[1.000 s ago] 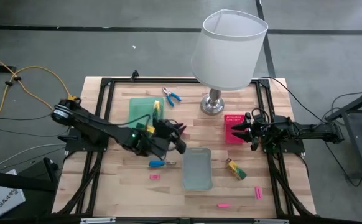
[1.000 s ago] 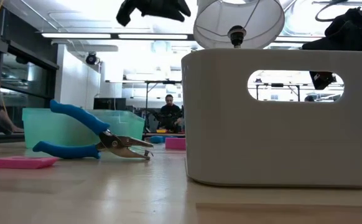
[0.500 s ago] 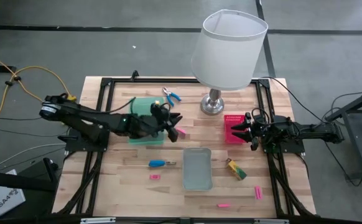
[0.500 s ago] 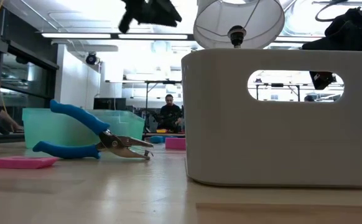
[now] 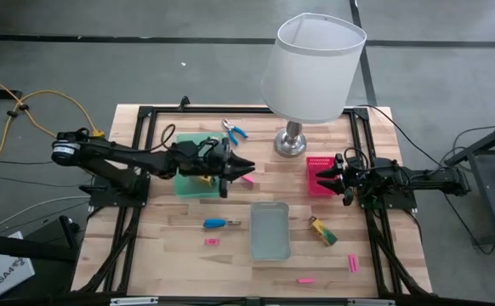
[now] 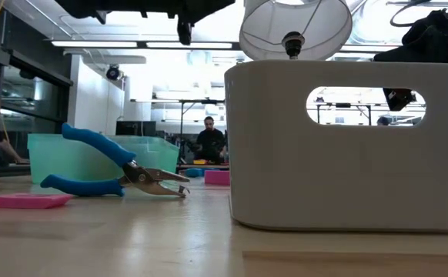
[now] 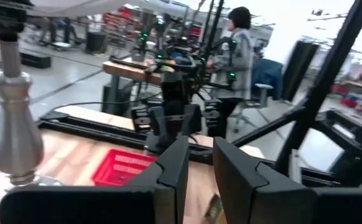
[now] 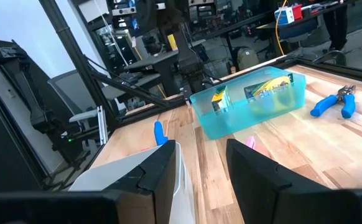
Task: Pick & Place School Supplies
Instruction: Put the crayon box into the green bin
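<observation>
Pink bar [image 5: 249, 178] lies flat mid-counter, just beside the green tray [image 5: 192, 143]. The left gripper [image 5: 241, 167] hovers above it, fingers a narrow gap apart, empty. Likely pick: widen first, drop straight, pinch across the bar's short width. The right gripper [image 5: 324, 180] waits released over the pink tray [image 5: 319, 159] near the counter's right edge.

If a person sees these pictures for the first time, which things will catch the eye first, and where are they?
The big white-shaded lamp stands at the far edge of the table. The left arm reaches across the green tray, its left gripper near the table's middle. The right gripper, open, waits over the pink tray on the right, while the grey tray, a blue-handled screwdriver and flat pink bars lie nearer the front.
</observation>
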You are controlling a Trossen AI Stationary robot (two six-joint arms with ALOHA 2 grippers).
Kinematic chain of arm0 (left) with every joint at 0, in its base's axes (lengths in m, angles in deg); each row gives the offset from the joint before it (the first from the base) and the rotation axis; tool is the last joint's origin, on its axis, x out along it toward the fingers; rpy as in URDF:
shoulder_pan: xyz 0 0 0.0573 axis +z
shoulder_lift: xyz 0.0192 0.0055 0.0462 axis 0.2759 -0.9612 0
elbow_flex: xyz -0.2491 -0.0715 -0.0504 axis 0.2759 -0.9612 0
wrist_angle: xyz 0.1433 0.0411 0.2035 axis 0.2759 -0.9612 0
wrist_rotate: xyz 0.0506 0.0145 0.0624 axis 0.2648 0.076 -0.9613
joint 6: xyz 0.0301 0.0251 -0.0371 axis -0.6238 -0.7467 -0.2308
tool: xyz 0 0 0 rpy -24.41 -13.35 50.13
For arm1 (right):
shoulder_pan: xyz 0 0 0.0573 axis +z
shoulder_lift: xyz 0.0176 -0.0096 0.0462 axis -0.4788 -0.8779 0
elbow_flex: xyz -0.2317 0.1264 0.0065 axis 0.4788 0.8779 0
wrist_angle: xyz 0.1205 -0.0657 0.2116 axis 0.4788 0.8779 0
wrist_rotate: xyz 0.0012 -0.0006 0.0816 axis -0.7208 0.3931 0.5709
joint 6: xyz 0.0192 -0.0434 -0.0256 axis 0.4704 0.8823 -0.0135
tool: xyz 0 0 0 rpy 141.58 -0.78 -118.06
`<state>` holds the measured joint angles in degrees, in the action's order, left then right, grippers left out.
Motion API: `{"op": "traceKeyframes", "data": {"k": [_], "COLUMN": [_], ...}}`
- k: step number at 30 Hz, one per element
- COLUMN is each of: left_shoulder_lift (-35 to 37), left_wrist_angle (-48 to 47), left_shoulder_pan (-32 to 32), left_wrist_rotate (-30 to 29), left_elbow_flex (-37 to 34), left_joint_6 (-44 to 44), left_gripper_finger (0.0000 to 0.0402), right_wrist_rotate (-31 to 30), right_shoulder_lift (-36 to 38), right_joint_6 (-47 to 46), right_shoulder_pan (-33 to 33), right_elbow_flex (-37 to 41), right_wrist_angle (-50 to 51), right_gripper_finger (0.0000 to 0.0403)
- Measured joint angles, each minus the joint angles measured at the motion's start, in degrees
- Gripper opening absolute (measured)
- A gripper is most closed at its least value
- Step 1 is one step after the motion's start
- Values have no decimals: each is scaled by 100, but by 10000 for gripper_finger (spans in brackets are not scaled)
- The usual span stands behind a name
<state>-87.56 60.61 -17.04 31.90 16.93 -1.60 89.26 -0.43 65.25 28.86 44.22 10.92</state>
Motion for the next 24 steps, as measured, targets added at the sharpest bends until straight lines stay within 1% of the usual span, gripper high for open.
{"op": "traceKeyframes", "data": {"k": [2, 5, 7, 10, 12, 14, 18, 24], "left_shoulder_lift": [0, 0, 0, -4, -4, -3, -4, -4], "left_wrist_angle": [-16, -32, -97, -50, -30, -32, -5, 11], "left_shoulder_pan": [21, 15, 10, -20, -31, -36, 20, 28], "left_wrist_rotate": [137, 179, 177, 167, 65, -74, -91, -96], "left_elbow_flex": [-4, -4, -4, -4, -4, -4, -4, -4], "left_joint_6": [84, 84, 58, 312, 350, 317, -37, -35], "left_gripper_finger": [72, 72, 72, 72, 72, 72, 72, 72], "right_wrist_rotate": [-2, -2, -2, -2, -2, -2, -2, -2], "right_shoulder_lift": [0, 0, 0, 0, 0, 0, 0, 0], "right_joint_6": [-1, 1, 0, -1, -2, -1, -2, -1], "right_shoulder_pan": [0, 0, 0, 0, 0, 0, 0, 0], "right_elbow_flex": [-2, -2, -2, -2, -1, 0, -2, 0], "right_wrist_angle": [0, 0, 0, 0, 0, 0, 0, 0], "right_gripper_finger": [134, 134, 134, 134, 134, 134, 134, 134]}}
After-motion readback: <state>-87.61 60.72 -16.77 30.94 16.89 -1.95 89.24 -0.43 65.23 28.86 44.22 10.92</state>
